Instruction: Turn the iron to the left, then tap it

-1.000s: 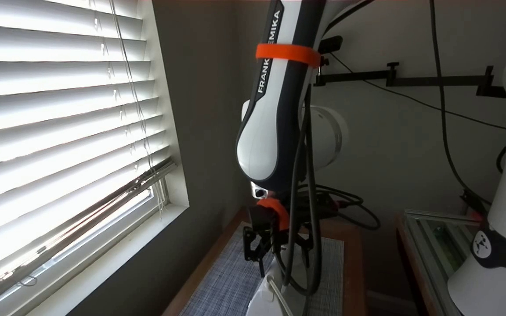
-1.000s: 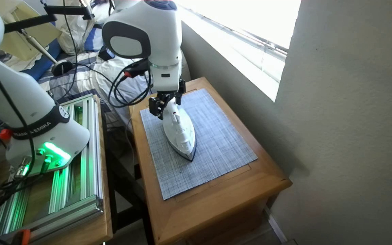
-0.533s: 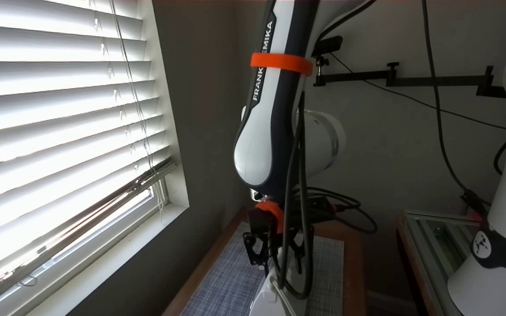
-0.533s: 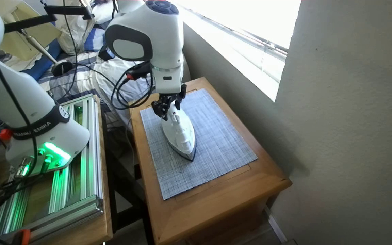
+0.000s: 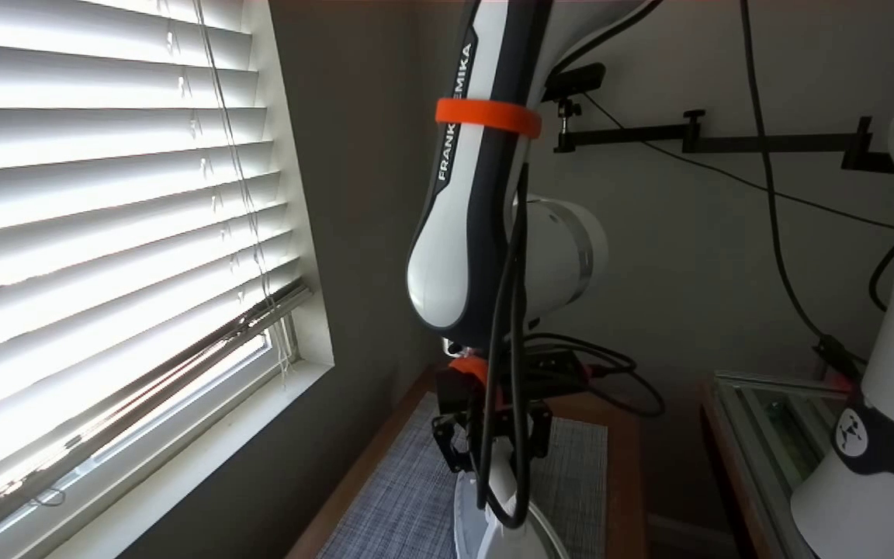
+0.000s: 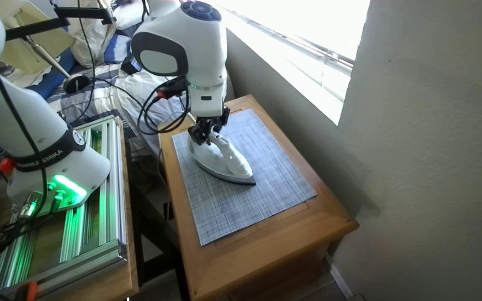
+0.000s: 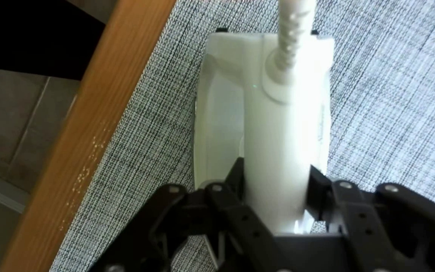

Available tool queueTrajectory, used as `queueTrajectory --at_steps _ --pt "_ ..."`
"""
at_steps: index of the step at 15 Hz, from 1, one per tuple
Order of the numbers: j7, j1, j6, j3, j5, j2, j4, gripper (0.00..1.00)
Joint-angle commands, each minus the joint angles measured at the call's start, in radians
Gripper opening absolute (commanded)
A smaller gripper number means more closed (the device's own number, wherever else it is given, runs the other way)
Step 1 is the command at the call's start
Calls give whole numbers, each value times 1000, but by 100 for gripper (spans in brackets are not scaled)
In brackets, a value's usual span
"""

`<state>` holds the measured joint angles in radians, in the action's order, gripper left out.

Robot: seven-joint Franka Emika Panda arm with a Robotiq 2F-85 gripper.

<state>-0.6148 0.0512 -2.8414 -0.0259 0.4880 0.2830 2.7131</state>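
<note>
The white iron (image 6: 233, 158) rests soleplate down on a bluish-grey pad (image 6: 270, 179). In that exterior view its nose points to the lower right, toward the window-side wall. My gripper (image 7: 276, 177) has come down over the rear of the handle, with one dark finger pressed on either side of it in the wrist view. The ribbed base of the white cord (image 7: 295, 30) rises from the handle's back end. In an exterior view the gripper (image 5: 493, 454) is partly covered by hanging black cables (image 5: 509, 373), and the front of the iron (image 5: 505, 536) runs out of frame.
The pad lies on a wooden table (image 6: 266, 259), whose edge (image 7: 85, 132) runs close by the iron in the wrist view. A window with blinds (image 5: 105, 233) and a wall flank the table. An aluminium-framed bench (image 6: 111, 184) carries the arm's base across a gap.
My gripper has lowered slightly and its jaws have closed onto the handle. The iron has swung round, its nose moving right and up in the exterior view that shows it whole.
</note>
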Motion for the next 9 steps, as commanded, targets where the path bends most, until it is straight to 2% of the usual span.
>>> queueTrajectory --at_steps 1,3,6,9 --pt "40 35 -25 -34 59 22 -13 8" --pt "51 42 -18 -39 47 27 -12 0" --pt "59 -32 -10 32 -51 -2 3 0" --pt "55 -114 19 108 -205 -34 5 0"
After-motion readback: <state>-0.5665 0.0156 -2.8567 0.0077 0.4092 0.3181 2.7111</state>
